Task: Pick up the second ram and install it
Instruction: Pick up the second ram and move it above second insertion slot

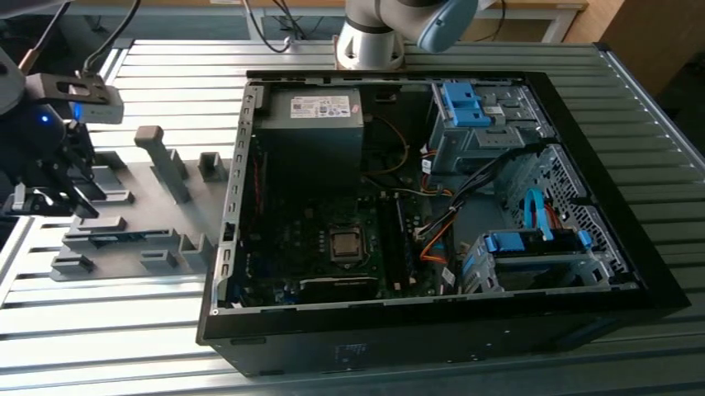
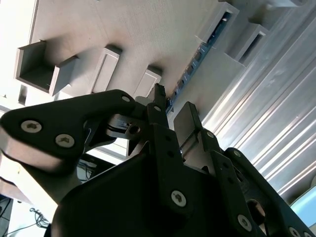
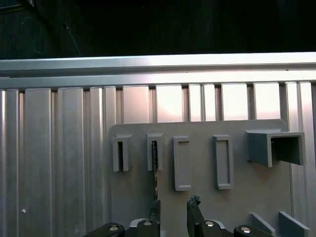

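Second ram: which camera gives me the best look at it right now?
The second wrist view: the second ram runs lengthwise through slots of the grey holder toward the open gripper. The first wrist view shows it as a thin edge-on sliver; the exterior view shows a small blue-green strip.

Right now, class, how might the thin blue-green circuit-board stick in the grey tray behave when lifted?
The thin blue-green circuit-board stick looks flat and slim, so it is probably stiff and light. Its exposed chips suggest fragility. Standing on edge, it may tip.
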`<state>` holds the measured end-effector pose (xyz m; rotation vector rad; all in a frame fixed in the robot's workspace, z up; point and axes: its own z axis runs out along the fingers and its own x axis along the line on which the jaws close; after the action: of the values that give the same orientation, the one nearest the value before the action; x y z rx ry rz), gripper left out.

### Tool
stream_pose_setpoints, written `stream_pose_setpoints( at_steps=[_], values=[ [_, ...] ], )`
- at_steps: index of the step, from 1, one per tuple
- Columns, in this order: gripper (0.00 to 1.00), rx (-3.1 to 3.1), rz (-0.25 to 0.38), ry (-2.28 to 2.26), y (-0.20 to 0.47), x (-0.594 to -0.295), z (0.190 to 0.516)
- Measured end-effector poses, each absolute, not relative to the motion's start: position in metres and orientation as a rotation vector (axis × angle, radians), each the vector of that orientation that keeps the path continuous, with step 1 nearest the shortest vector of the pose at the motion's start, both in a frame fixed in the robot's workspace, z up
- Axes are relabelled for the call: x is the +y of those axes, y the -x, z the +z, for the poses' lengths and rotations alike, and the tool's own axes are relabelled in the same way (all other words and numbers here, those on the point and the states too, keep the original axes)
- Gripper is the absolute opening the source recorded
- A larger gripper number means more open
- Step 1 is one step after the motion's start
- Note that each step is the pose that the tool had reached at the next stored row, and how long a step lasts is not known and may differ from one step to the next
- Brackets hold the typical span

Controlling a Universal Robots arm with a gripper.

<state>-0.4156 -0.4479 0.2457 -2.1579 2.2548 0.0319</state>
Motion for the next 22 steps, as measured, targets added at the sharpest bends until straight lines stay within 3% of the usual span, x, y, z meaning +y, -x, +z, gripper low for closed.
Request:
stream_pose_setpoints(
  at_steps=[22],
  values=[
    [0.35,2.243,0.031,2.171,0.416,-0.453,0.226]
  ],
)
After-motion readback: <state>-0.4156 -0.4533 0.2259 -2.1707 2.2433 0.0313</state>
